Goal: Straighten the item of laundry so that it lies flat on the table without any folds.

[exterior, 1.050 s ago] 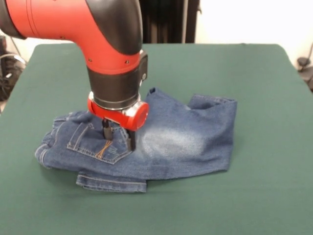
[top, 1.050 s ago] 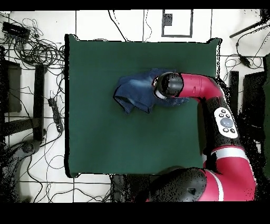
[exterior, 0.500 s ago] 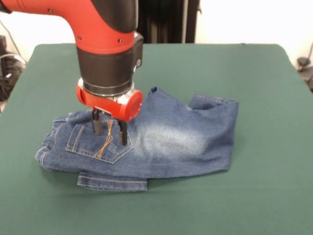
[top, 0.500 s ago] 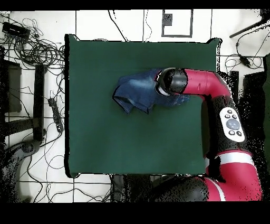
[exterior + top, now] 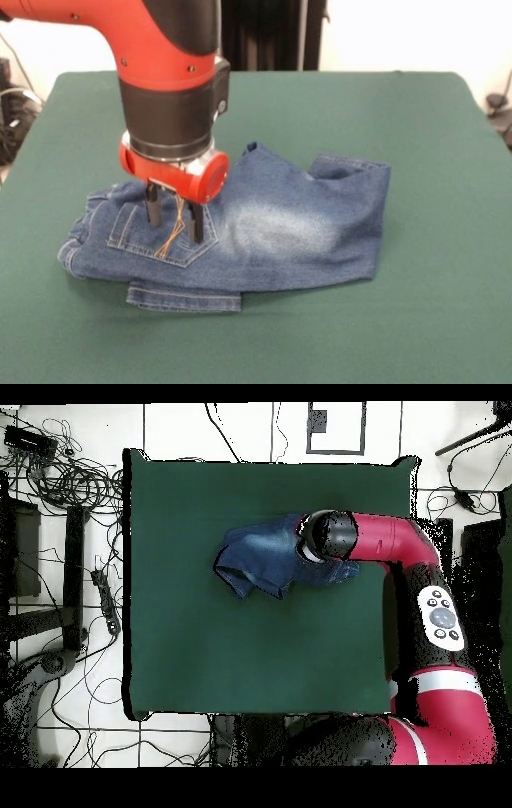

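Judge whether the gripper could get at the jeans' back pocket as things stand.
Probably yes: the open gripper stands directly over the back pocket of the jeans, fingers either side of its orange stitching, nothing between.

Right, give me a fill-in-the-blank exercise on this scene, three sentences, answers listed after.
1. The small blue denim jeans lie on a table covered in dark ____ cloth.
2. The red two-fingered gripper is open above the back pocket with wavy ____ stitching.
3. The jeans are not flat: one trouser leg is ____ under or over the rest, its hem showing at the near edge.

Missing words: green; orange; folded
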`<control>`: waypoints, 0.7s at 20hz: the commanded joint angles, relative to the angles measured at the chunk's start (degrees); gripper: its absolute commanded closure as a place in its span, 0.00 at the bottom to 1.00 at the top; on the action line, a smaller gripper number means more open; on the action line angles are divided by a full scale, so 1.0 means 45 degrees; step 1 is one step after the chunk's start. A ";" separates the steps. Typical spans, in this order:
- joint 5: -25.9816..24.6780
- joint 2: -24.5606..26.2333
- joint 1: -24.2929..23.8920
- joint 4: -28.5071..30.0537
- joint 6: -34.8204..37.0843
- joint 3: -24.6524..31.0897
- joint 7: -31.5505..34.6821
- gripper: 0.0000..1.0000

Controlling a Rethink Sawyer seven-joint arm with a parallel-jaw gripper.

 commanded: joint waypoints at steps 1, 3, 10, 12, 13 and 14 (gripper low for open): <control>-0.0352 0.2168 0.0418 0.0144 -0.0973 0.0356 -0.0539 0.00; -0.0391 0.2340 0.0500 -0.0003 -0.0964 0.0241 -0.0415 0.00; -0.0432 0.1726 0.0582 0.0452 -0.0501 0.0099 -0.0798 0.00; -0.0142 0.0750 0.0551 0.1073 0.0085 0.0102 -0.0835 0.00; 0.0048 0.0143 0.0550 0.1409 0.0505 0.0095 -0.0866 0.00; 0.0318 -0.0459 0.0539 0.1663 0.1165 0.0091 -0.0912 0.00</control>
